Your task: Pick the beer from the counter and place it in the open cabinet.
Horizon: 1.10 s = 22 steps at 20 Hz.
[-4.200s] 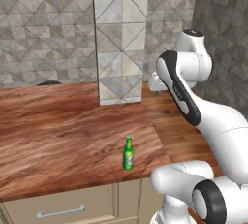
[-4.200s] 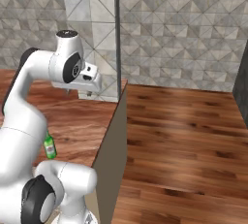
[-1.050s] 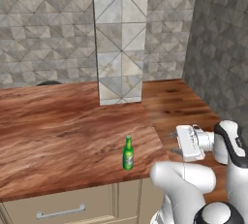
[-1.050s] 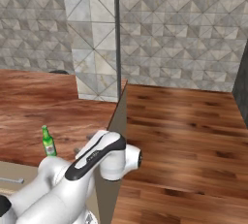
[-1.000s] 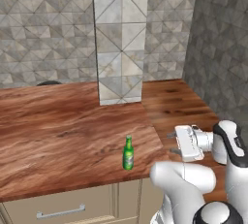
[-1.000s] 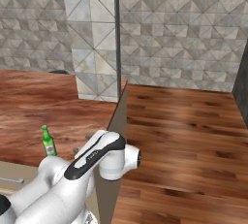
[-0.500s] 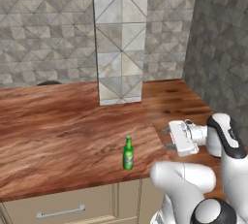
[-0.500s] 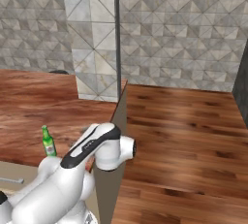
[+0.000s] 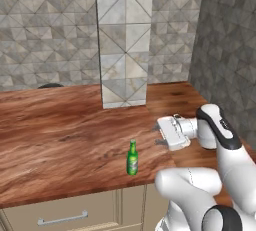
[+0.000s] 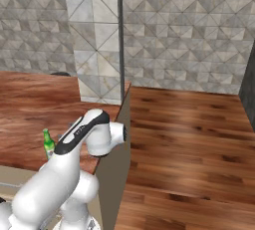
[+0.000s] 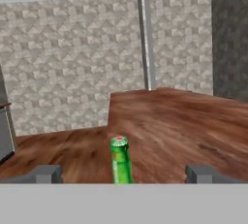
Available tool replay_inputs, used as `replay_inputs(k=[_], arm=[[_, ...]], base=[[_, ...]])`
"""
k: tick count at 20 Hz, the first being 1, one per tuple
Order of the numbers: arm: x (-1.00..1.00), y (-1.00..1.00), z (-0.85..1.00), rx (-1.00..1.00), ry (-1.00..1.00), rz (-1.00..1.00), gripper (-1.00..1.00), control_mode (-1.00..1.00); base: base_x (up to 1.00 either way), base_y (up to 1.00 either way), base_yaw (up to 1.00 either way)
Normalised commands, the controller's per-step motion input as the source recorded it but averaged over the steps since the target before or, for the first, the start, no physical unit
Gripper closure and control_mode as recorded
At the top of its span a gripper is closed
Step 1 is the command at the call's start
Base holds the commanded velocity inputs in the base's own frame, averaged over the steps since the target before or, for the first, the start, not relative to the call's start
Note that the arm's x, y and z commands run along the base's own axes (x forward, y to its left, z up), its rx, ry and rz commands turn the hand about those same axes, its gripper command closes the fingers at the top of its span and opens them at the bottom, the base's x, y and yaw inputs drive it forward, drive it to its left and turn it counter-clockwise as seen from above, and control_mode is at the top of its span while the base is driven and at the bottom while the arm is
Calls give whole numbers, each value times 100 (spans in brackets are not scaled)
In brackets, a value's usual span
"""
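The hand (image 9: 161,134) hangs low over the bench (image 9: 60,130) with its fingers (image 11: 47,173) spread wide apart and nothing between them, pointed sideways at the beer (image 9: 132,158). In the hand view the bottle stands upright between the two tips, a little toward the 9 o'clock side of centre, its green cap and neck in line with the gap. In the left base view the beer sits near the front edge of the bench, at about 8 o'clock from the hand and just beside it, not yet touched. Judged from its look, the bottle is stiff glass, light, smooth and likely slippery, tall and narrow, so a nudge on the neck could tip it; the safer hold seems to be the wider body around the label, squarely from both sides. The lower body and label are cut off at the bottom of the hand view, so the height of the tips against the bottle is hard to judge. In the right base view the arm hides only the lower part of the beer (image 10: 48,144). The cabinet cannot be made out with certainty.
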Motion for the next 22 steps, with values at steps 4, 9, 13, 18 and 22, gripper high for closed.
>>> replay_inputs(k=[4, 9, 13, 18, 22], arm=[[-6, 59, -27, 0, 7, 0, -100, -100], [-27, 4, -34, 0, 0, 0, -100, -100], [-15, -1, -21, 0, 0, 0, -100, -100], [-22, 0, -18, 8, 3, 0, -100, -100], [-28, 3, -18, 4, 0, 0, -100, -100]], base=[[0, 0, 0], [0, 0, 0], [0, 0, 0], [0, 0, 0], [0, 0, 0]])
